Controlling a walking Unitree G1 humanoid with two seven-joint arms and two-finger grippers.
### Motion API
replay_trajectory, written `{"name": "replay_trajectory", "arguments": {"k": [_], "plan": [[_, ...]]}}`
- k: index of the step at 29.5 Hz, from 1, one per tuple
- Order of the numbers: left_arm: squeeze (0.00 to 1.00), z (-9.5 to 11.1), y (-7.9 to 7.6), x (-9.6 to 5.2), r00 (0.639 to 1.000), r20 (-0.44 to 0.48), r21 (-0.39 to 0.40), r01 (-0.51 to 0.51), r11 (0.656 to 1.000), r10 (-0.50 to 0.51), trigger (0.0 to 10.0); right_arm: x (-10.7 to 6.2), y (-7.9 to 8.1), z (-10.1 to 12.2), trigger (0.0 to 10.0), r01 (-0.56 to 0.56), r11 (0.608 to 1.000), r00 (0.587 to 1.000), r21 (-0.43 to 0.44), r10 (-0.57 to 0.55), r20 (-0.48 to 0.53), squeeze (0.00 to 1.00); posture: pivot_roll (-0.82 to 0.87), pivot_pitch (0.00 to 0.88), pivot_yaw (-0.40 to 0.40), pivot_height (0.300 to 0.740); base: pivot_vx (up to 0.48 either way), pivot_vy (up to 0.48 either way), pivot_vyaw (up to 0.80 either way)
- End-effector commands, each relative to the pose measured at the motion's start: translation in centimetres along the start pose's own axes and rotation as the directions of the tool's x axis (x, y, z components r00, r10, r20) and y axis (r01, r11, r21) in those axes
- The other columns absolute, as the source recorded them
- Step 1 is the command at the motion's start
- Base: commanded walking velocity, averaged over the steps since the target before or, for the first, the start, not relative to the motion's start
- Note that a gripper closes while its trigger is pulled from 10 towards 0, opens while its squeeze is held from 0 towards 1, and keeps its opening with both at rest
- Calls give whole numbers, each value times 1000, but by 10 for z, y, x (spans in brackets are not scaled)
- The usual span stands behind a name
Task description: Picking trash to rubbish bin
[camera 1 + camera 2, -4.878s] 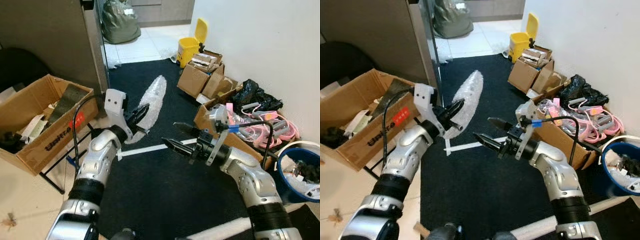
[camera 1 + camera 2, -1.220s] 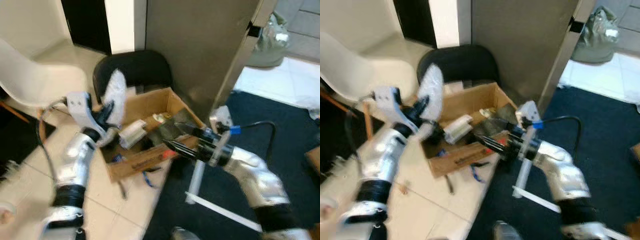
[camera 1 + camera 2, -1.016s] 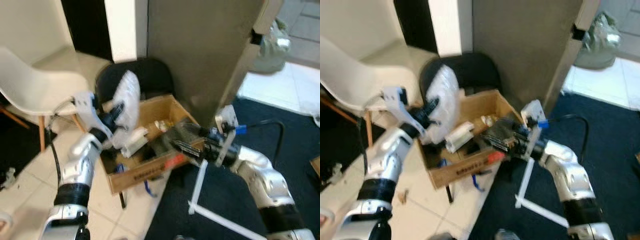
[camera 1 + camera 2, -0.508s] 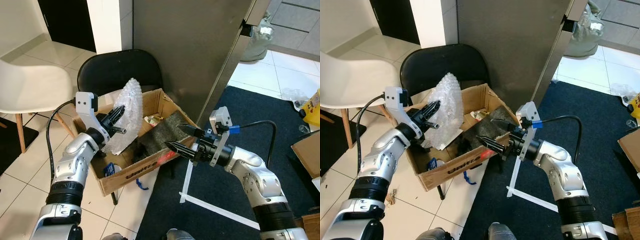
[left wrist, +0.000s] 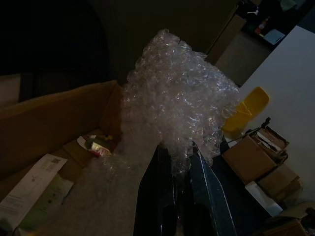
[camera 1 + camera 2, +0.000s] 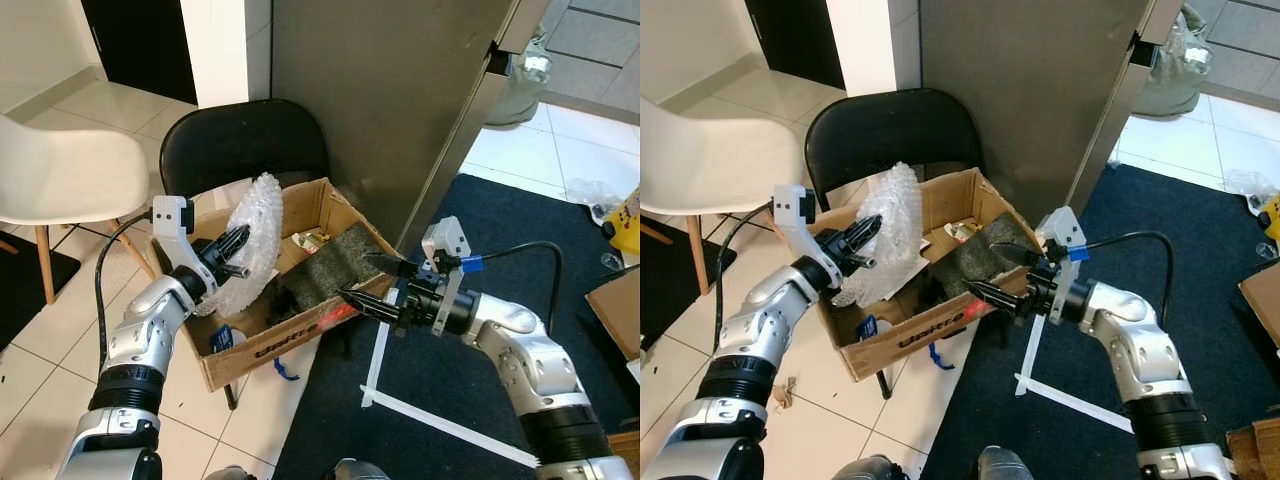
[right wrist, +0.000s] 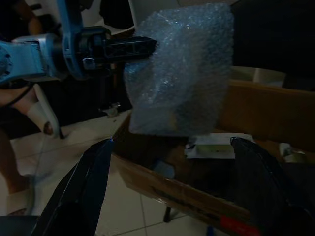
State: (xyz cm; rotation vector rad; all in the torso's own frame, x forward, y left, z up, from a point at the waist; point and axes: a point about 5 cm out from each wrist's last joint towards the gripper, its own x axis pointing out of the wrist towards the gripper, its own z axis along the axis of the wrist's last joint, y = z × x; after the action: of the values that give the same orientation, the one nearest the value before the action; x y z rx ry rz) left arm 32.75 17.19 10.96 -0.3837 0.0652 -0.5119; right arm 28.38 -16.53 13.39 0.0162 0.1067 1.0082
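**Bubble wrap held over the open box, ready to drop**

Nearest the robot, the right gripper (image 6: 368,285) reaches in from the dark carpet side, its two black fingers spread apart with nothing between them. Its tips hover at the right-hand wall of the cardboard box (image 6: 262,342), which serves here as the rubbish bin and stands propped on thin legs on the tiled floor. A white strip (image 6: 375,350) lies on the carpet just below that arm.

A little farther in, the left gripper (image 6: 236,256) comes from the left edge of the box, its fingers pressed together on the middle of the left side of a sheet of bubble wrap (image 6: 246,230). The left wrist view shows the wrap (image 5: 179,103) bunched and standing up from between the finger pads. Its long axis runs roughly upright, leaning toward the box's far rim. The wrap hangs above the box's left half, with most of its bulk already over the open interior and not outside the wall.

Inside the box lie a grey felt-like pad (image 6: 335,262) toward the right and small paper scraps near the far corner.

Since the left arm alone carries the wrap and the opening lies directly below, the coming move probably only calls for parting those fingers; the tall sheet may topple against the left wall.

Beyond the box stands a black chair (image 6: 243,147), with a white chair (image 6: 55,180) off to the left.
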Motion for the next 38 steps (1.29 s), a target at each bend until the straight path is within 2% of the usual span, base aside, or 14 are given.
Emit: {"name": "replay_trajectory", "arguments": {"k": [1,3,4,5,6,13,21,26,27,28,30,31,34,38], "plan": [[0,-2,2,0,1000,-14,2,1,1000,-1,10000,-3,-3,0,10000,18,1000,1000,-12,-18,-2,0,-79,0,-40,740,0,0,0],[0,-2,3,-1,1000,-10,4,-4,1000,4,10000,-3,-2,0,10000,14,1000,1000,-9,-14,-1,0,-76,0,-42,740,0,0,0],[863,-1,5,-1,1000,0,2,-19,1000,19,10000,-2,-2,0,10000,13,1000,1000,-8,-13,-1,0,-76,0,-43,740,0,0,0],[863,-1,5,-1,1000,0,2,-19,1000,19,10000,-2,-2,0,10000,13,1000,1000,-8,-13,-1,0,-76,0,-43,740,0,0,0],[1000,1,9,-4,999,12,11,-48,999,48,10000,-2,-2,0,10000,11,1000,1000,-6,-11,1,0,-77,0,-42,740,0,0,0],[1000,4,14,-6,998,31,4,-61,998,61,10000,-2,-2,0,10000,11,1000,1000,-6,-11,2,0,-75,0,-43,740,0,0,0],[1000,12,21,-7,993,52,40,-107,993,105,10000,-3,-2,-1,10000,12,1000,1000,-2,-12,4,0,-77,0,-43,740,0,0,0],[1000,22,17,-5,993,84,16,-80,997,79,10000,-3,-2,-2,10000,14,1000,1000,-1,-14,4,0,-76,0,-44,740,0,0,0],[0,27,-1,0,993,110,13,30,999,-32,10000,-3,-2,-2,10000,19,1000,1000,3,-19,11,0,-74,0,-46,740,0,0,0],[0,27,-1,0,993,110,13,30,999,-32,10000,-3,-2,-2,10000,19,1000,1000,3,-19,11,0,-74,0,-46,740,0,0,0],[0,30,-20,4,983,122,33,134,990,-137,10000,-2,-4,0,10000,39,999,999,7,-39,29,0,-74,0,-46,740,0,0,0],[0,30,-20,4,983,122,33,134,990,-137,10000,-2,-4,0,10000,39,999,999,7,-39,29,0,-74,0,-46,740,0,0,0],[0,25,-46,14,968,116,57,216,975,-221,10000,2,-9,3,10000,90,996,993,28,-92,75,0,-75,0,-46,740,0,0,0],[0,15,-66,27,965,118,62,230,971,-236,10000,5,-9,5,10000,100,994,990,44,-104,97,0,-76,0,-43,740,0,0,0]]}}
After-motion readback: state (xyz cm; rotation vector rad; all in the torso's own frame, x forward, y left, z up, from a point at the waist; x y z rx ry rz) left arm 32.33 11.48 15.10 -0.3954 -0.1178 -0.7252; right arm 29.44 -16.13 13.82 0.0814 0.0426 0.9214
